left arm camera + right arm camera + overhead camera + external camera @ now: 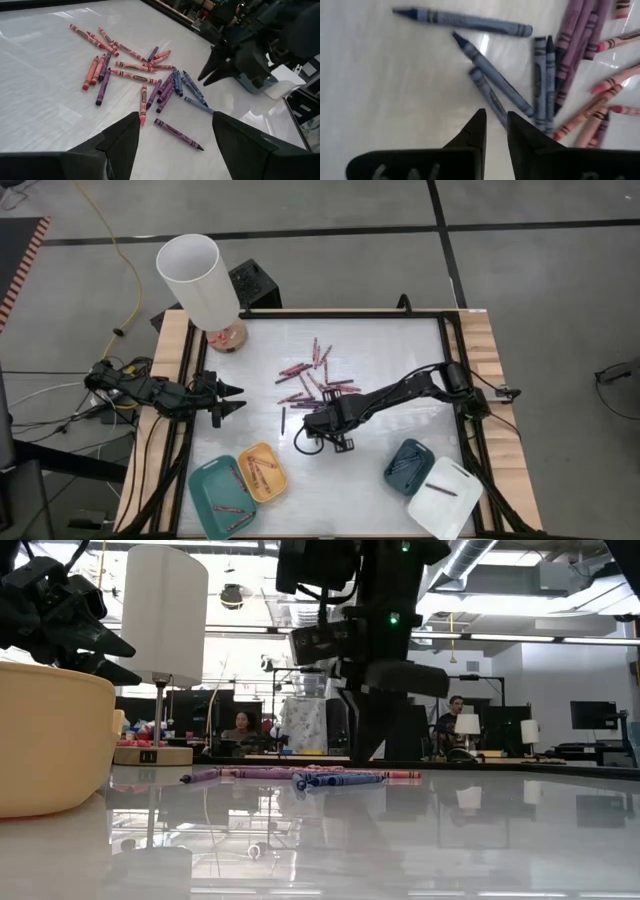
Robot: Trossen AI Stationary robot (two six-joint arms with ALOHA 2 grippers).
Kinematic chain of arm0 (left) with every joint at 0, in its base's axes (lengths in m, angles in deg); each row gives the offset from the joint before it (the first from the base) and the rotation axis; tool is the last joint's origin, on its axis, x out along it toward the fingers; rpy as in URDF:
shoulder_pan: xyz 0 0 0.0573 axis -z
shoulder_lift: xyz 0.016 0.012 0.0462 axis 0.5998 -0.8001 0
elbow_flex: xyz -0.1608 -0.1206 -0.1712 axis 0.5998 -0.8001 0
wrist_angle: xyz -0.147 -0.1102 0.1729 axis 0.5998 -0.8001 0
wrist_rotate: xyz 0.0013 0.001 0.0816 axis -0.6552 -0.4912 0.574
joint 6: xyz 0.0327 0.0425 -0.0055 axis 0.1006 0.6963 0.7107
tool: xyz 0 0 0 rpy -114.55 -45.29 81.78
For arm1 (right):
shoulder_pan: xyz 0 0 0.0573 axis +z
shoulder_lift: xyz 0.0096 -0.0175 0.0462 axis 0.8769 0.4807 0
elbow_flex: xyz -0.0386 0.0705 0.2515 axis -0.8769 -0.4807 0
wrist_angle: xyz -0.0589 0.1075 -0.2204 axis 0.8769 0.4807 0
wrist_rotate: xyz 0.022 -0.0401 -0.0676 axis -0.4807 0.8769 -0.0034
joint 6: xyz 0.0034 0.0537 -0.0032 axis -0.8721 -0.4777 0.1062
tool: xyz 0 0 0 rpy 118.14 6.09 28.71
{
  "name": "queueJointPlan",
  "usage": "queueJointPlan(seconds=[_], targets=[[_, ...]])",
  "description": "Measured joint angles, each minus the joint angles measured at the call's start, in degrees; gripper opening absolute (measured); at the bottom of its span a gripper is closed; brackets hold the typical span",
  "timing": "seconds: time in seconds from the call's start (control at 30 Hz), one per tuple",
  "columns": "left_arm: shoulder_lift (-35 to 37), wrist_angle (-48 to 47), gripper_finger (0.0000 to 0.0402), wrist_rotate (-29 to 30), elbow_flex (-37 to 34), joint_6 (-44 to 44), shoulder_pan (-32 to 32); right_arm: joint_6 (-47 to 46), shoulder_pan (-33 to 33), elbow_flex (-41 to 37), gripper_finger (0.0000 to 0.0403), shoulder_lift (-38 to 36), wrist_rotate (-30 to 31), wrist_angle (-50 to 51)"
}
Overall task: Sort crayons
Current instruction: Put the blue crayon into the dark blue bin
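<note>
The right gripper (495, 131) hangs low over the near edge of the crayons (312, 385), its fingers drawn to a narrow slit with nothing between them, right above a blue crayon (492, 75). It looks like the pick is about to start; I'd say it needs to spread a little and drop straight onto that one stick, since other blues and purples lie touching alongside. The left gripper (228, 400) waits partly open at the desk's (400, 345) left edge. Teal tray (218, 498) and yellow tray (264, 471) sit in front, dark-blue tray (408, 463) and white tray (445, 498) to the right, a lamp (195, 280) behind.
</note>
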Motion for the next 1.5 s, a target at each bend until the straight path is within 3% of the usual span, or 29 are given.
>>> queueJointPlan(seconds=[0.5,0.93,1.5], targets=[[-0.02,0.0,0.024,-0.02,0.0,0.0,0.01,5.65,-0.22,0.0,0.0071,0.0,0.66,0.86],[-0.01,-0.02,0.024,0.0,0.0,0.0,0.0,5.7,-1.02,-8.88,0.0071,-0.42,0.81,-5.18],[-0.01,-0.02,0.024,-0.01,0.0,0.0,0.01,11.83,-0.54,-9.34,0.0071,-3.96,0.39,-4.84]])
